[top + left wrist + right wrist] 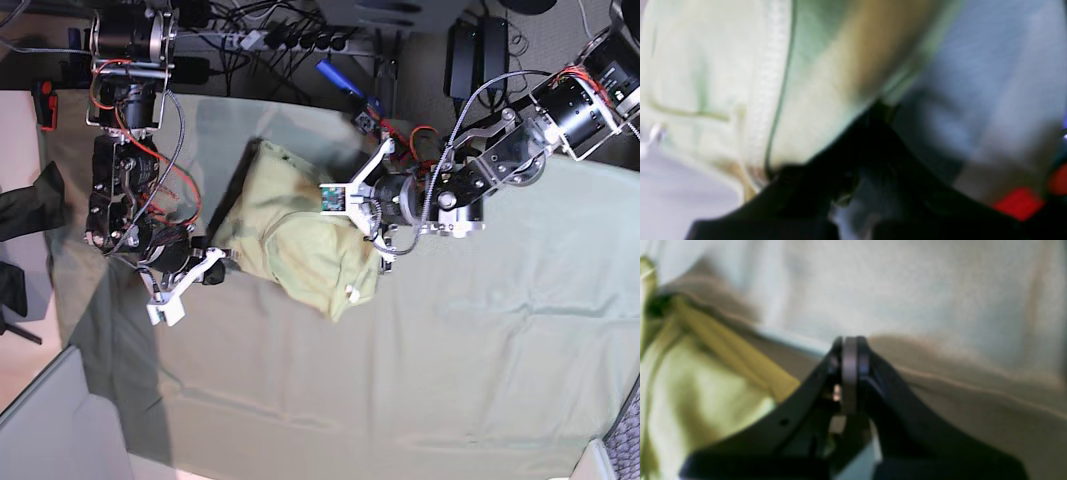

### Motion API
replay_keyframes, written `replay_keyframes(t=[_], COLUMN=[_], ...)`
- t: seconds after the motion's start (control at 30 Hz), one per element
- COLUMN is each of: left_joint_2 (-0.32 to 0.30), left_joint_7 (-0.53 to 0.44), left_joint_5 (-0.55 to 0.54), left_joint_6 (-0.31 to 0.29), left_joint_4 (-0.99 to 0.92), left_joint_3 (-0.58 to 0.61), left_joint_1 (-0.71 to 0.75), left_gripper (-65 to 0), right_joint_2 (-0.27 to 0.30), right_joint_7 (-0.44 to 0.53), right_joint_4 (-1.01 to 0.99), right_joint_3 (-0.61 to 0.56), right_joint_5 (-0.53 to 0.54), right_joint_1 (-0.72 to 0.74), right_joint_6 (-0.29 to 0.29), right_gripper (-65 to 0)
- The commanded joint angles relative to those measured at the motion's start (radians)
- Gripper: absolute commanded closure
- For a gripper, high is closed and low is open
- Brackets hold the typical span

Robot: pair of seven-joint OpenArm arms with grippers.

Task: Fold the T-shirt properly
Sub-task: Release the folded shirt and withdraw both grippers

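Observation:
The pale yellow-green T-shirt [290, 235] hangs bunched between my grippers above the grey-green table cloth [480, 330]. My left gripper [347, 215] is at the shirt's right upper side. In the blurred left wrist view its dark fingers meet at the gripper [878, 110], pinching a taut edge of the shirt [716, 73] by the ribbed collar. My right gripper [220, 258] is at the shirt's left corner. In the right wrist view its jaws are shut [850, 340], with a stretched fold of shirt [706, 380] running in under one finger.
Cables, a power strip and dark boxes [300, 40] crowd the back edge. Black items [25, 205] sit beyond the cloth's left edge. A pale panel [60, 430] shows at the front left. A blurred red object [1017, 203] shows low right in the left wrist view.

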Motion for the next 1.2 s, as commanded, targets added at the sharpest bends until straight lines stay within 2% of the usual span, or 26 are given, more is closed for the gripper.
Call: replay_keyframes(t=[0.0, 0.17, 0.33, 0.43, 0.63, 0.7, 0.83, 0.9, 1.0, 1.17], left_joint_2=[-0.01, -0.01, -0.007, -0.001, -0.001, -0.007, -0.013, -0.037, -0.098, -0.187], left_joint_7=[0.023, -0.023, -0.032, -0.054, -0.058, -0.035, 0.072, 0.11, 0.162, 0.259], left_joint_5=[0.032, 0.032, 0.031, 0.031, 0.027, 0.029, 0.031, -0.052, -0.216, -0.423], left_joint_6=[0.028, 0.029, 0.079, 0.08, 0.09, 0.153, 0.166, 0.154, 0.092, 0.006], left_joint_4=[-0.01, -0.084, -0.15, -0.175, -0.18, -0.18, -0.163, -0.138, -0.067, 0.095], left_joint_3=[-0.008, -0.011, -0.054, -0.092, -0.097, -0.106, -0.212, -0.278, -0.372, -0.527], left_joint_1=[-0.034, -0.113, -0.173, -0.183, -0.195, -0.201, -0.205, -0.204, -0.189, -0.097], left_gripper=[0.0, 0.0, 0.0, 0.0, 0.0, 0.0, 0.0, 0.0, 0.0, 0.0], right_joint_2=[0.018, 0.028, 0.026, 0.018, -0.024, -0.026, -0.026, -0.026, -0.019, 0.044], right_joint_7=[0.005, -0.01, -0.01, -0.01, -0.01, -0.01, -0.011, -0.03, -0.087, -0.141], right_joint_4=[0.019, 0.031, 0.087, 0.148, 0.291, 0.327, 0.376, 0.394, 0.406, 0.408], right_joint_3=[0.005, 0.004, 0.005, 0.005, 0.005, 0.008, 0.069, 0.117, 0.193, 0.313], right_joint_5=[0.037, 0.122, 0.164, 0.167, 0.139, 0.118, 0.105, 0.106, 0.107, 0.166], right_joint_1=[0.02, -0.024, -0.107, -0.16, -0.247, -0.259, -0.267, -0.268, -0.269, -0.29], right_joint_6=[0.061, 0.077, 0.077, 0.077, 0.076, 0.076, 0.076, 0.076, 0.076, 0.076], right_gripper=[0.0, 0.0, 0.0, 0.0, 0.0, 0.0, 0.0, 0.0, 0.0, 0.0])
